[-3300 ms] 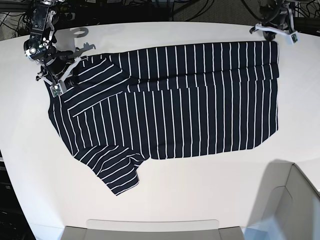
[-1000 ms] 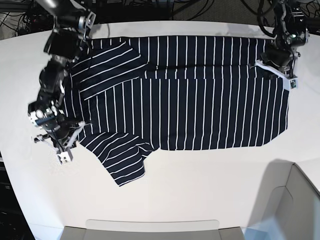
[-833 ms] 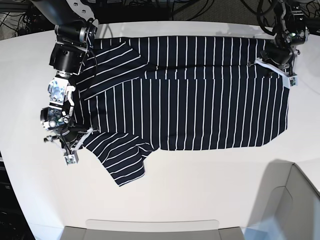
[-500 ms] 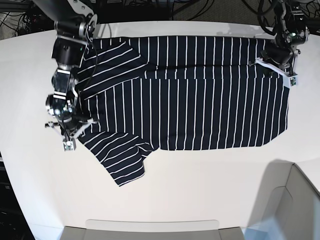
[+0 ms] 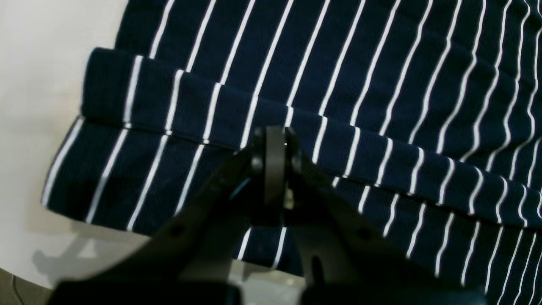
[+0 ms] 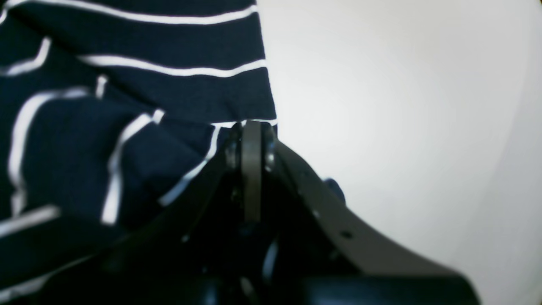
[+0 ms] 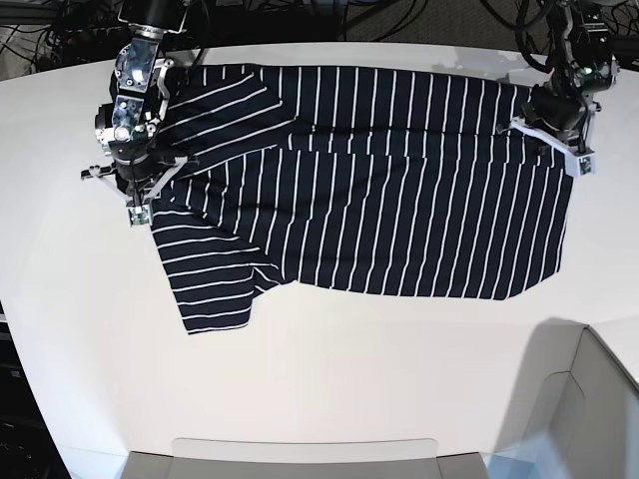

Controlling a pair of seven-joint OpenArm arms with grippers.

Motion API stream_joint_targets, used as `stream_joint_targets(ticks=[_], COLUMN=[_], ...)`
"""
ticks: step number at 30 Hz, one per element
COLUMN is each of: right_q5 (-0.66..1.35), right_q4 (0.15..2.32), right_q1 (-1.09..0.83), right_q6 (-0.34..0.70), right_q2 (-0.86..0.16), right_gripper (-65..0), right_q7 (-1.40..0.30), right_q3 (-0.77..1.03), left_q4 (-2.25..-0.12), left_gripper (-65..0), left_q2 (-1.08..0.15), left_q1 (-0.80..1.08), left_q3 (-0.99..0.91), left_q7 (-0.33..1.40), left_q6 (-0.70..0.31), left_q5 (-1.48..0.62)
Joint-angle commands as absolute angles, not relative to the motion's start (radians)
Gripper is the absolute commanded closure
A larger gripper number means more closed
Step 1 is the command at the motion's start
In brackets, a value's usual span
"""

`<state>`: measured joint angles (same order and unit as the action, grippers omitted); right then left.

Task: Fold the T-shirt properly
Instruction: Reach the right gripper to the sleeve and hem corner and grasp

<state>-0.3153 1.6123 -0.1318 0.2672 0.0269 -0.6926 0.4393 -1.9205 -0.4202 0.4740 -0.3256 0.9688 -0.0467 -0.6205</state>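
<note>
Soft matt cloth T-shirt (image 7: 379, 200)

A big white table (image 7: 329, 379) fills most of the base view. Its top is smooth and plain, and its far edge curves round. The same white top shows at the left side of the left wrist view (image 5: 38, 63) and across the right side of the right wrist view (image 6: 402, 106).

Behind the table, the floor is dark. Many black cables (image 7: 399, 15) lie there in a tangle.

At the near edge of the table sits a pale grey tray or bin (image 7: 300, 454) with rounded corners. At the bottom right corner there is a pale box (image 7: 589, 399) with slanted walls. Its inside is hard to see.
</note>
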Motion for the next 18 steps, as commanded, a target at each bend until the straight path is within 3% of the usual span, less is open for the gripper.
stream_joint_targets(ticks=[1, 6, 10, 12, 18], right_q5=[-0.309, -0.311, -0.315, -0.315, -0.312], right_q4=[1.673, 1.837, 1.862, 1.816, 1.409], right_q1=[-0.114, -0.079, 0.044, 0.147, 0.472], right_q6=[0.263, 0.268, 0.437, 0.499, 0.504], right_q2=[0.028, 0.047, 0.016, -0.005, -0.116], right_gripper=[-0.4, -8.2, -18.6, -21.6, -26.0], right_q7=[-0.665, -0.665, -0.671, -0.725, -0.779], right_q3=[0.441, 0.453, 0.458, 0.460, 0.452], left_q4=[-1.934, -1.934, -1.936, -1.936, -1.936], left_gripper=[0.0, 0.0, 0.0, 0.0, 0.0], left_q2=[-0.450, -0.455, -0.453, -0.452, -0.394], left_q1=[0.472, 0.472, 0.463, 0.441, 0.430], left_q3=[-0.329, -0.335, -0.334, -0.334, -0.338], left_q7=[0.954, 0.954, 0.954, 0.955, 0.955], left_q6=[-0.050, -0.050, -0.050, -0.048, -0.047], left_q5=[-0.621, -0.621, -0.621, -0.621, -0.624])
